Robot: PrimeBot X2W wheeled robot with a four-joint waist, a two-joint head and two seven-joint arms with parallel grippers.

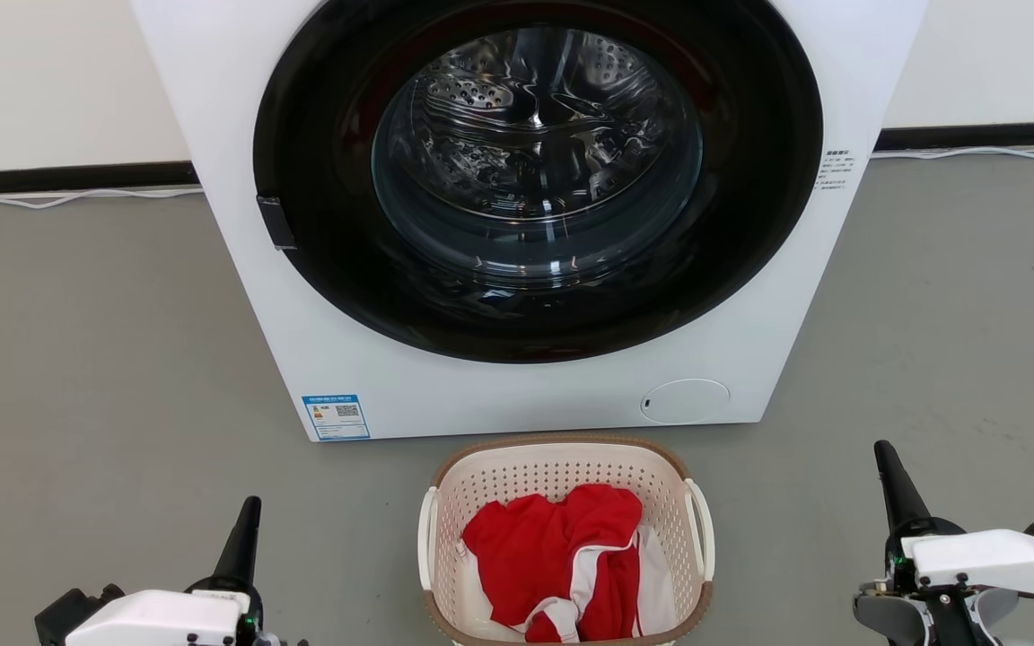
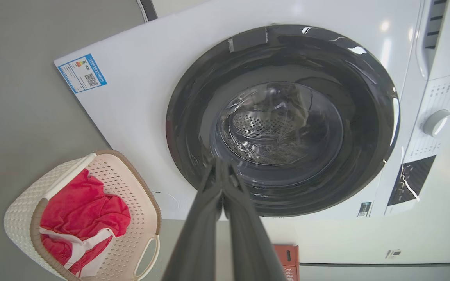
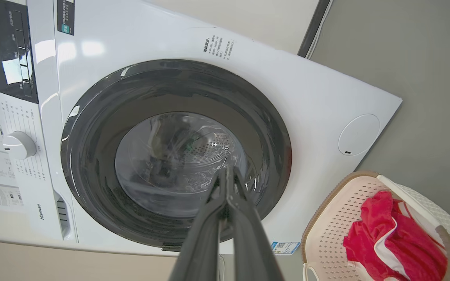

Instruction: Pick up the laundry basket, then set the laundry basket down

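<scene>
White washing machine [image 1: 526, 395] stands on the grey floor [image 1: 77, 359], round dark door [image 1: 535, 179] in front. Blue label [image 1: 336, 416] sits at its lower left, round flap [image 1: 684, 400] at its lower right. A red-and-white garment [image 1: 553, 538] lies bunched just before it.

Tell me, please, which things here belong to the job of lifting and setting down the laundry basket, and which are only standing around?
Belonging to the job:
- laundry basket
- left gripper, shut, holding nothing
- right gripper, shut, holding nothing

Only standing around:
- washing machine behind the basket
- red and white clothing lying inside the basket
- white cable along the wall
</scene>
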